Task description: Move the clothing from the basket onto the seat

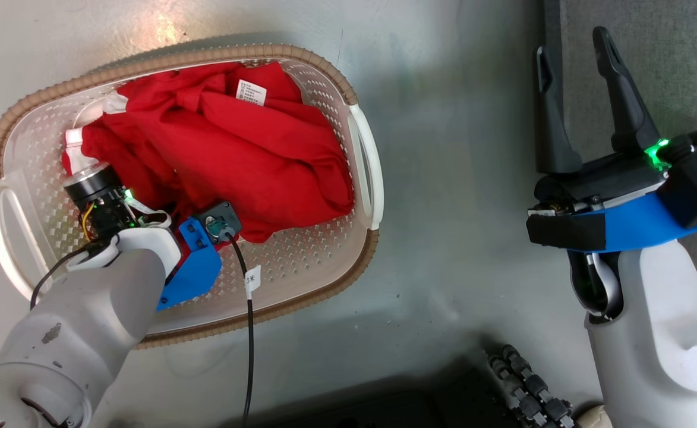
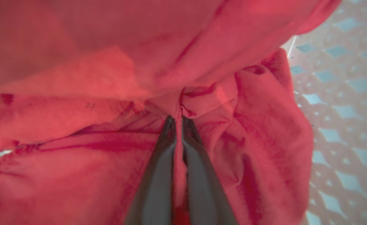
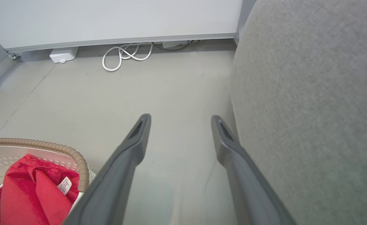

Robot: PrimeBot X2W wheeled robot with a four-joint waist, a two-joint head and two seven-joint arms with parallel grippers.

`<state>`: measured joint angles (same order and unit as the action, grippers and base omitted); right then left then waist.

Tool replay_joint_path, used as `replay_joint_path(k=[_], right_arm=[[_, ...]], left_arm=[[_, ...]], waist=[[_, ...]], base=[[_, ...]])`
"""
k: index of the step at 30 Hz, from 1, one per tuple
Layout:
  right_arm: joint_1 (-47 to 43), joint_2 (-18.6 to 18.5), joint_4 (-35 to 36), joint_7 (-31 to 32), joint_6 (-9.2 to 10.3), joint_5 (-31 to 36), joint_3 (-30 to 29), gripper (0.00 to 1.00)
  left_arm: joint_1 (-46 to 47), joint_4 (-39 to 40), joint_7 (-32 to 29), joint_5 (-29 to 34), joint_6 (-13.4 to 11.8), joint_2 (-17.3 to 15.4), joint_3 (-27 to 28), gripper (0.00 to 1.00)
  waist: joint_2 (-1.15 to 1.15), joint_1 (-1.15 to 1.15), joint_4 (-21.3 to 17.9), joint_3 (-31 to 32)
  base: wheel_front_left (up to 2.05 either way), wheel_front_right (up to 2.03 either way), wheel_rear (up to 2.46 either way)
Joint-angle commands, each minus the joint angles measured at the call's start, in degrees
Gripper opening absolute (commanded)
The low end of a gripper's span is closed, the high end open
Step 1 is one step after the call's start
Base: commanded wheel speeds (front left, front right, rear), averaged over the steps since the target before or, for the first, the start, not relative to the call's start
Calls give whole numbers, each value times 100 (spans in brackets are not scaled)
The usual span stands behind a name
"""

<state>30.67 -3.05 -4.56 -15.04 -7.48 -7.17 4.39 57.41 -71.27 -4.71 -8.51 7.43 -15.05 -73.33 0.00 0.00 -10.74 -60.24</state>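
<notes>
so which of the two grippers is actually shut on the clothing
The left gripper, down in the basket: its fingers pinch a fold of the red clothing. The right gripper hangs open beside the grey seat, holding nothing.

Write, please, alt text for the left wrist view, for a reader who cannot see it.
The left tool, its two dark fingers pressed together, pinches a fold of the crumpled red clothing that lies all around it. At the right edge, the perforated cream plastic of the basket shows.
</notes>
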Motion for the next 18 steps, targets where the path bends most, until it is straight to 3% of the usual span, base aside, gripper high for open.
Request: replay_joint_path(k=[1,18], right_arm=[[121,12,-18,-22,-3,-4,-17,100],[86,-23,-154,-22,-3,36,-31,100]], left_arm=[[22,15,1,-4,4,22,-18,0],[-153,180,197,-276,4,316,-20,0]], waist=[[0,0,24,28],[0,0,287,520]], base=[[0,0,0],[0,0,0]])
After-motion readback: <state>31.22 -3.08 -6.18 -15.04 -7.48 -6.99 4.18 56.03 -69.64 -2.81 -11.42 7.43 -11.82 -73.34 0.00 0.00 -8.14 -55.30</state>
